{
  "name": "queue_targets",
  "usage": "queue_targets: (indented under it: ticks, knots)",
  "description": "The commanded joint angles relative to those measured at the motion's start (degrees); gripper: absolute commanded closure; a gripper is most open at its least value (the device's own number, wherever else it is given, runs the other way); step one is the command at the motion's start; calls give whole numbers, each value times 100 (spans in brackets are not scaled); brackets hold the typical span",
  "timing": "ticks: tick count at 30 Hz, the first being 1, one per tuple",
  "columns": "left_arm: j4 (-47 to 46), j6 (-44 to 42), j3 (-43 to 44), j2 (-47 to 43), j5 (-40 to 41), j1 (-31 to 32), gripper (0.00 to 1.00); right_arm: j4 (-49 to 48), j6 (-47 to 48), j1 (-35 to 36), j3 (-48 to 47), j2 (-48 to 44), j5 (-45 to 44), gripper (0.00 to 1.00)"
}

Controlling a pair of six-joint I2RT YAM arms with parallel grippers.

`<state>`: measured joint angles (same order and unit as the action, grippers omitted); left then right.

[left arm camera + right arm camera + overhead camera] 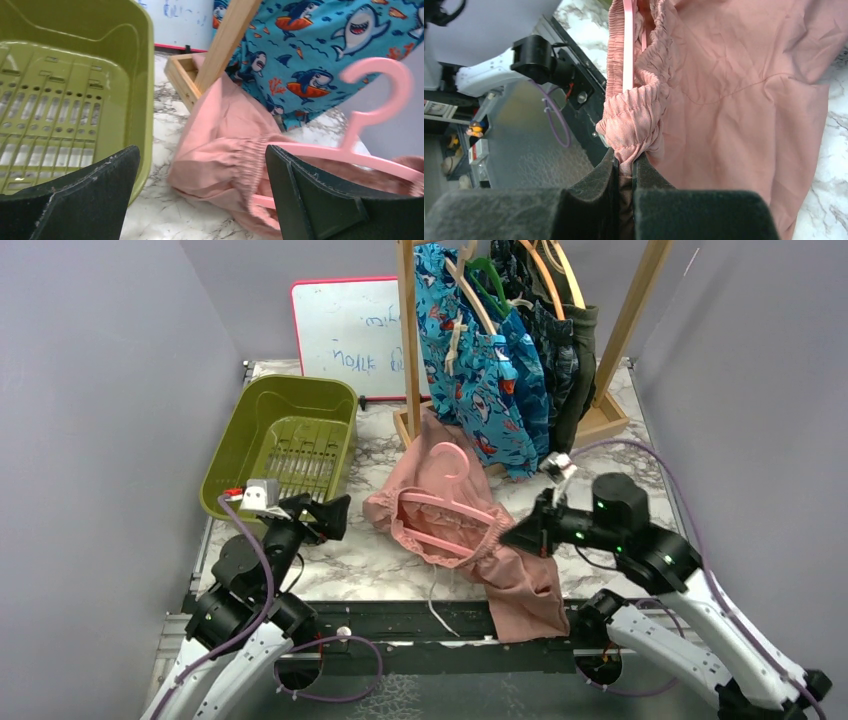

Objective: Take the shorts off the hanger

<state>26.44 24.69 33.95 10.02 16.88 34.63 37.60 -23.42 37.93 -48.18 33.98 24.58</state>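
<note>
The dusty pink cloth shorts point(520, 585) are lying on the marble tabletop point(370, 560), with the pink plastic hanger point(356, 132) inside their waistband. The right jaws are pinching that waistband tightly; the left jaws are standing wide open, empty. Probably the left should be steadying the hanger while the right is pulling.

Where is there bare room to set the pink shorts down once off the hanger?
Bare marble between the green basket and the pink shorts; the basket itself is empty. Crowded by the rack base under the hanging shorts.
</note>
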Motion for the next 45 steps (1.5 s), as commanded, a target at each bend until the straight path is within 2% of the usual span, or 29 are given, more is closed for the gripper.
queue_targets:
  ticks: [1,7,12,19,23,25,28,31,32,35,42,45]
  knots:
    - [-396,-302,-98,347,-825,127,1,-1235,482,30,-10,669,594,99]
    - [-430,-523,54,1880,-2060,175,1,-1462,762,25,125,868,709,99]
    - [-414,-515,65,2411,-2149,175,9,-1517,669,30,387,699,733,99]
    - [-412,-419,2,2551,-1926,175,32,-1560,489,30,687,282,1002,99]
    - [-412,-436,64,2879,-2072,175,51,-1552,415,28,723,89,1257,99]
    - [-411,-447,112,3046,-2154,176,53,-1526,396,30,742,-23,1240,99]
    - [-425,-527,175,3253,-2201,175,66,-1393,393,28,736,-128,1129,99]
    - [-416,-612,256,3372,-1959,176,91,-1190,383,29,665,-209,918,99]
    - [-377,-599,289,3402,-1783,175,96,-1096,389,23,629,-238,872,99]
    - [-237,-560,366,3433,-1282,176,100,-818,357,29,559,-382,709,99]
    - [7,-371,740,3619,130,167,100,-58,144,30,521,-984,452,99]
    - [20,-357,960,3836,462,139,100,168,-80,30,380,-1144,309,99]
